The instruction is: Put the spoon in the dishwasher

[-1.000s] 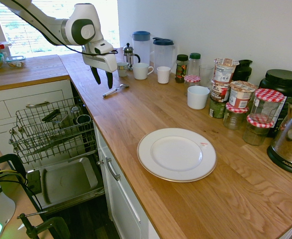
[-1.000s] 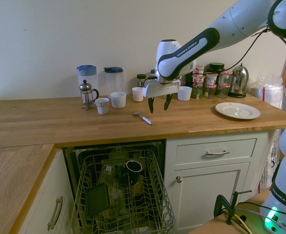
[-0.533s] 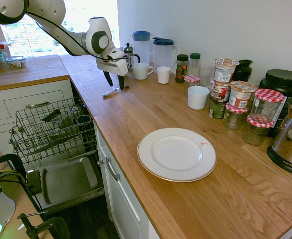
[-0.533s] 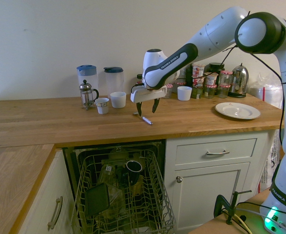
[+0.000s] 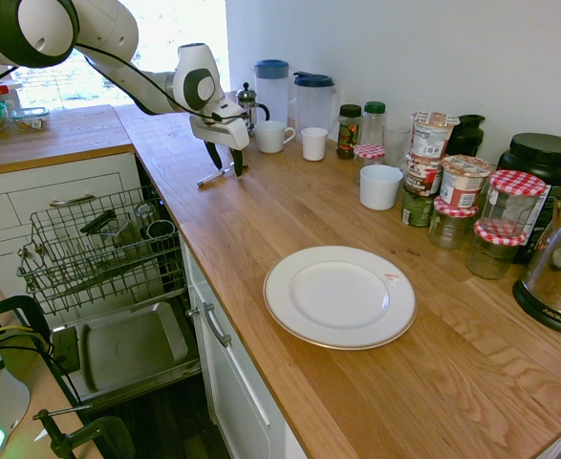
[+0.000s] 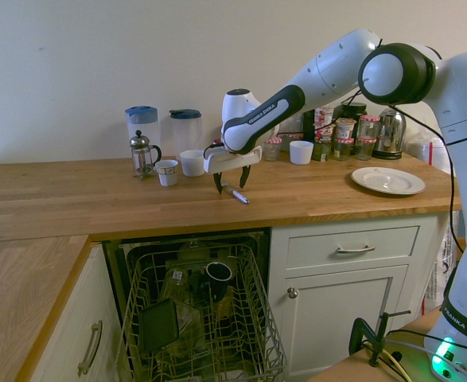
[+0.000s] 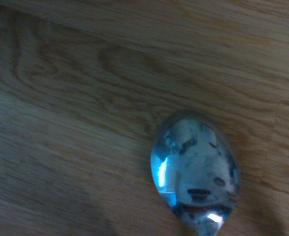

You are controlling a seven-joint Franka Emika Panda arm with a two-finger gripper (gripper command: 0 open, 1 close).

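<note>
The robot's gripper [image 5: 225, 164] is down low over the wooden counter [image 5: 356, 382], with its two dark fingers [image 6: 244, 176] spread apart. The spoon [image 6: 235, 193] lies flat on the counter between those fingers. I can't tell if the fingers touch the spoon, but they are not squeezed on it.

In the first outside view, the spoon [image 5: 215, 176] shows its thin handle poking out toward the counter's edge. In the wrist view, the shiny round bowl of the spoon [image 7: 196, 169] lies on the wood, very close up.

Below the counter, the dishwasher [image 6: 209, 314] is open. Its grey wire rack [image 5: 98, 251] is pulled out, and a dark cup [image 6: 218, 273] sits inside it. The steel door [image 5: 127, 349] is folded down flat under the rack.

On the counter behind the arm stand a small coffee press [image 6: 142, 154], two jugs with blue lids [image 6: 141, 125], and some white cups [image 6: 192, 162]. A white plate [image 5: 339, 296] sits well apart from the spoon, nearer the jars [image 5: 462, 206] and the kettle [image 6: 390, 133].
</note>
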